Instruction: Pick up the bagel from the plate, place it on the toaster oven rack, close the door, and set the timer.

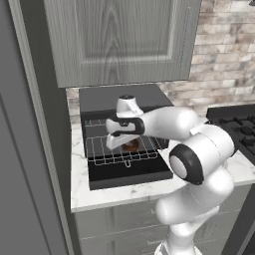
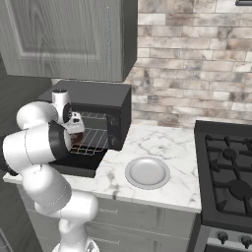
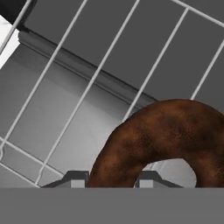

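Note:
My gripper (image 3: 113, 180) is shut on the bagel (image 3: 175, 127), a dark-brown ring whose near side sits between the two fingertips. In the left base view the gripper (image 1: 119, 141) points down at the pulled-out toaster oven rack (image 1: 105, 150), and the bagel (image 1: 132, 146) is at the wires; I cannot tell whether it rests on them. The rack's wires (image 3: 89, 86) run just beneath the bagel. The door (image 1: 130, 172) lies open and flat in front of the black oven (image 1: 119, 97). The light-grey plate (image 2: 146, 173) sits bare on the counter, right of the oven (image 2: 98, 98).
A grey wall cabinet (image 1: 119, 40) hangs low over the oven. A tall grey panel (image 1: 25, 149) closes off the left. The black stove (image 2: 229, 167) stands to the right of the marble counter (image 2: 162, 142), backed by a brick wall.

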Controlling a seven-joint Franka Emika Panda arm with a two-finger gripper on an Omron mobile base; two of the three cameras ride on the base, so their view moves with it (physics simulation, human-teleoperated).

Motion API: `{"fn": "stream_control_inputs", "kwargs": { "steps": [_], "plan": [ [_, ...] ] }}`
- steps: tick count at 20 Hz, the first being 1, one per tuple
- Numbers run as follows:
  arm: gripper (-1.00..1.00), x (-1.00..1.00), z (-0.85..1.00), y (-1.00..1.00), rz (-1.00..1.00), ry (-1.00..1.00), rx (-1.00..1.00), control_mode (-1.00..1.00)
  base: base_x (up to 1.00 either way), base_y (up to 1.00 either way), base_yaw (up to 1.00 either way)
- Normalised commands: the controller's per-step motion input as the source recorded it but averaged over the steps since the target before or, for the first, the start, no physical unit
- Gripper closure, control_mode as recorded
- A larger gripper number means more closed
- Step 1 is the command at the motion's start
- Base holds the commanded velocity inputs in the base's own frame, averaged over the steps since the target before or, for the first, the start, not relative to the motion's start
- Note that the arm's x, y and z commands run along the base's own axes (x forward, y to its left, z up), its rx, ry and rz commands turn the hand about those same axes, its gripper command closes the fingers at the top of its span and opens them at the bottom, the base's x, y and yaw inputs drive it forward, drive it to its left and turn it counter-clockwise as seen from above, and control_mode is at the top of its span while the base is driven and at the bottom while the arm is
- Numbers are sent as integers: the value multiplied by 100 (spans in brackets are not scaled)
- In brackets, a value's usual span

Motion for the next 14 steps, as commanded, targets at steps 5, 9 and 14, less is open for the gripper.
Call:
{"fn": "stream_control_inputs", "kwargs": {
  "steps": [5, 9, 14],
  "plan": [
    [100, 27, -47, 2, 3, 0, 0, -100, 0, 0, 0],
    [100, 19, -29, 0, 3, 0, 0, -100, 0, 0, 0],
    [-100, 7, -16, 3, 1, 0, 0, -100, 0, 0, 0]
  ]
}}
